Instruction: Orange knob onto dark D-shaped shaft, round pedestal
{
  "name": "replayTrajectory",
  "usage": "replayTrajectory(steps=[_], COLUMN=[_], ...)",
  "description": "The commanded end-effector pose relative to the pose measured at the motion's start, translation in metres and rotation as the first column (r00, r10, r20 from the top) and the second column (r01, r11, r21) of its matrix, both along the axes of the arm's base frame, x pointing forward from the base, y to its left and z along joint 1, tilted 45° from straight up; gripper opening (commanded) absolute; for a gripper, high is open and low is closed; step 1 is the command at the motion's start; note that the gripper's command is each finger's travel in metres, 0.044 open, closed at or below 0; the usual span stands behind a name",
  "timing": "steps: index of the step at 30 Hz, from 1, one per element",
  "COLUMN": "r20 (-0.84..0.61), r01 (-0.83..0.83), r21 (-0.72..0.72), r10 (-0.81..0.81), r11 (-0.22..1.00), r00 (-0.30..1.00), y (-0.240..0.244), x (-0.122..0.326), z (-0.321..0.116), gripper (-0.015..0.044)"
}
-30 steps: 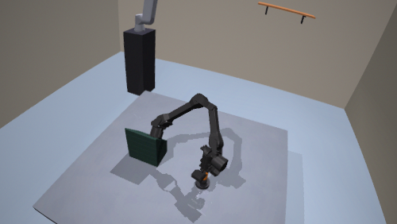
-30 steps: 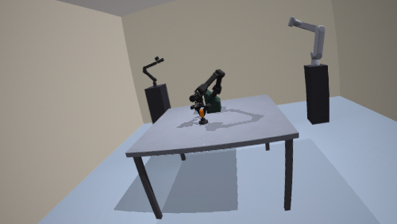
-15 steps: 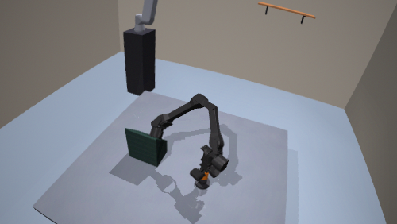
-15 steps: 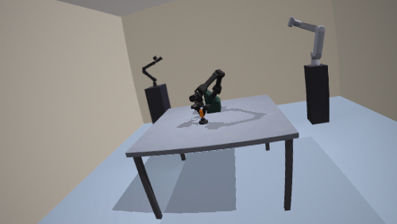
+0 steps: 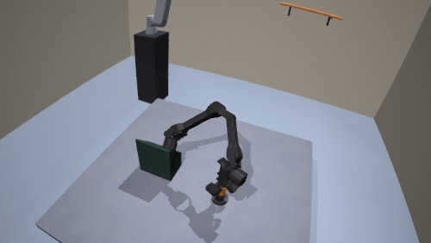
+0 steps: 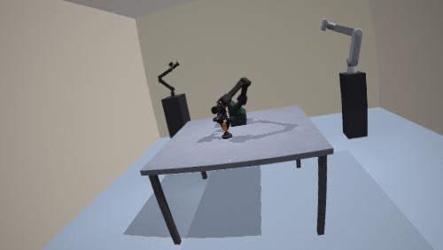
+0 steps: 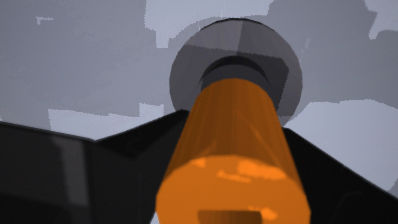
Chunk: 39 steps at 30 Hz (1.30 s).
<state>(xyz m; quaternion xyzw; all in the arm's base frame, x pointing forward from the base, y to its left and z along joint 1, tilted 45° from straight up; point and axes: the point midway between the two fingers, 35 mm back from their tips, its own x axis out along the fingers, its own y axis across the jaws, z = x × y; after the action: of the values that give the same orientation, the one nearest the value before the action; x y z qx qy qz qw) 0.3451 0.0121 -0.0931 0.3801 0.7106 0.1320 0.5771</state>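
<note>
The orange knob (image 5: 221, 192) (image 6: 224, 127) (image 7: 232, 125) stands roughly upright over the round pedestal (image 5: 225, 202) (image 6: 227, 136) (image 7: 192, 65). My gripper (image 5: 222, 190) (image 6: 225, 124) (image 7: 231, 127) is shut on the knob, with one dark finger on each side of it in the wrist view. A dark raised part shows between the knob's lower end and the pedestal's wide base, so the knob's lower end is above that base. The shaft's flat side and the knob's hole are hidden. Whether the shaft's tip is inside the hole cannot be told.
The grey table (image 5: 280, 172) (image 6: 283, 151) bears the pedestal. A dark green block-like object (image 5: 154, 159) (image 6: 239, 116) stands near the arm's base. Dark stands with other arms (image 5: 151, 65) (image 6: 353, 106) are beyond the table.
</note>
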Motion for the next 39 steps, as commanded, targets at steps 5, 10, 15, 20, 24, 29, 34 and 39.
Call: replayTrajectory(steps=[5, 10, 15, 20, 24, 29, 34, 39], r20=[0.001, -0.036, -0.142, -0.142, -0.143, -0.143, -0.143, -0.178], r01=[0.003, 0.042, 0.152, 0.152, 0.152, 0.152, 0.152, 0.189], r21=[0.003, -0.001, -0.018, -0.018, -0.017, -0.017, -0.018, -0.026], r10=[-0.003, -0.042, -0.153, -0.153, -0.153, -0.153, -0.153, -0.191], r11=[1.0, 0.999, 0.988, 0.988, 0.988, 0.988, 0.988, 0.982], r00=[1.0, 0.998, 0.978, 0.978, 0.978, 0.978, 0.978, 0.965], y=[-0.0009, -0.0014, -0.0019, -0.001, 0.0004, 0.0006, -0.0015, -0.0022], x=[0.0016, 0.0025, 0.0032, 0.0025, 0.0018, 0.0013, -0.0004, 0.0], z=[0.0041, 0.0049, 0.0033, 0.0018, 0.0002, 0.0003, 0.0033, 0.0047], gripper=[0.0, 0.0, 0.0, 0.0, 0.0, 0.0, 0.0, 0.0])
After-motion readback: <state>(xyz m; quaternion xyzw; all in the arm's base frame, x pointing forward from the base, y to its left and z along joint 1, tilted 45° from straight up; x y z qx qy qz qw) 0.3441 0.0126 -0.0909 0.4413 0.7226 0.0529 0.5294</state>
